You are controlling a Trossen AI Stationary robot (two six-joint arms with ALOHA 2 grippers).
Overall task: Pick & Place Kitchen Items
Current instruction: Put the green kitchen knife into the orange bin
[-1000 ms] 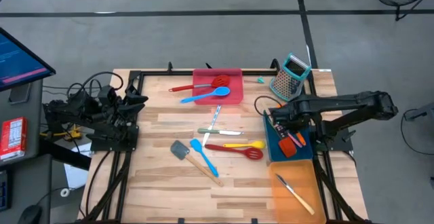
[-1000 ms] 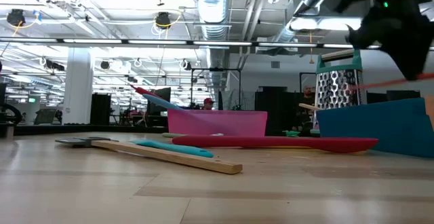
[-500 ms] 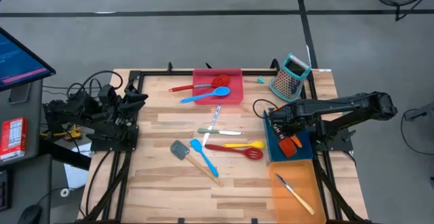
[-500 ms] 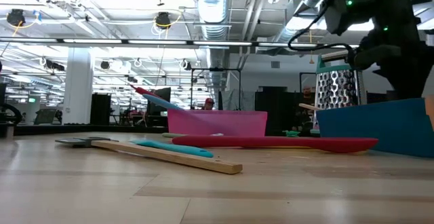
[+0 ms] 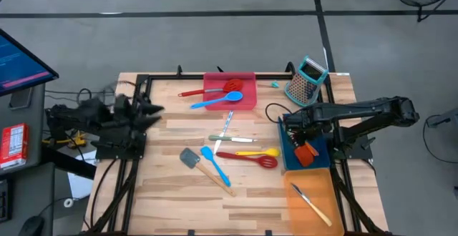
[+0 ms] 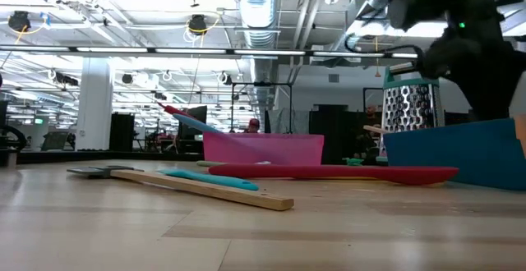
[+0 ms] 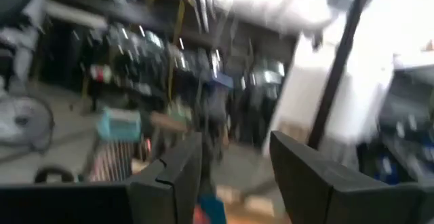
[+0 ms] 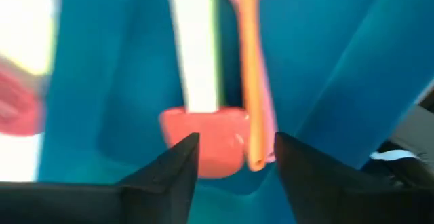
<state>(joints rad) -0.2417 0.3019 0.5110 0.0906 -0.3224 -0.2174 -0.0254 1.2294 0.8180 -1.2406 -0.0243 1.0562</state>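
We find no text, label, brand, number or sign that we can read in any view. The monitor [image 5: 21, 61] beyond the left edge of the desk [image 5: 164, 186] shows lines of writing on a blue screen, but they are far too small for us to make out. The red box [image 5: 11, 146] below that monitor carries some white print that we cannot read either. Nothing on the desk itself bears any lettering that we can see. In the low view, the room behind the desk shows no sign that we can read, and both wrist views are too blurred for any lettering.
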